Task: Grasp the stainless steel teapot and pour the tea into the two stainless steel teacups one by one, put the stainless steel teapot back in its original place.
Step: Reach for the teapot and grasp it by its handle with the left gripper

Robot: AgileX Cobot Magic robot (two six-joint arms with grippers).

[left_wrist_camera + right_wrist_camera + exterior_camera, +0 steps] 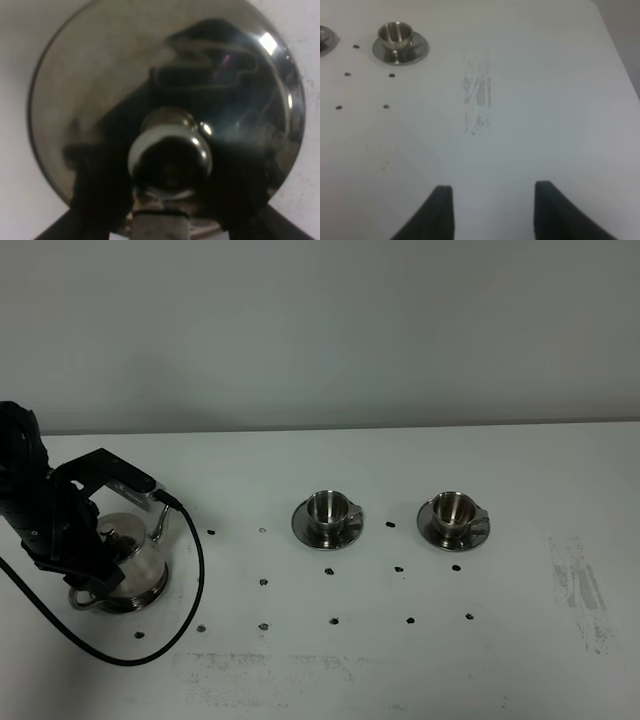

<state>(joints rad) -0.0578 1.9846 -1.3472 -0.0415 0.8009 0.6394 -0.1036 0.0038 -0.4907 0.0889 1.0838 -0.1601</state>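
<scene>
The stainless steel teapot (pixel 135 562) stands at the table's left on its round steel base (pixel 143 599). My left gripper (pixel 98 565) is right over it. In the left wrist view the lid and its knob (pixel 170 157) fill the picture, the loop handle (pixel 161 225) lies between the dark fingers (pixel 75 230), and the left gripper (pixel 165 234) looks open around the handle. The two stainless steel teacups (pixel 327 510) (pixel 452 510) stand on saucers at mid-table. My right gripper (pixel 495 210) is open and empty over bare table, with the right cup (pixel 396 34) far from it. No tea shows.
Small black dots (pixel 333 621) mark the white table in rows around the cups. A black cable (pixel 190 590) loops from the left arm past the teapot. A grey scuff (pixel 580 585) lies at the right. A pale wall rises behind the table's far edge.
</scene>
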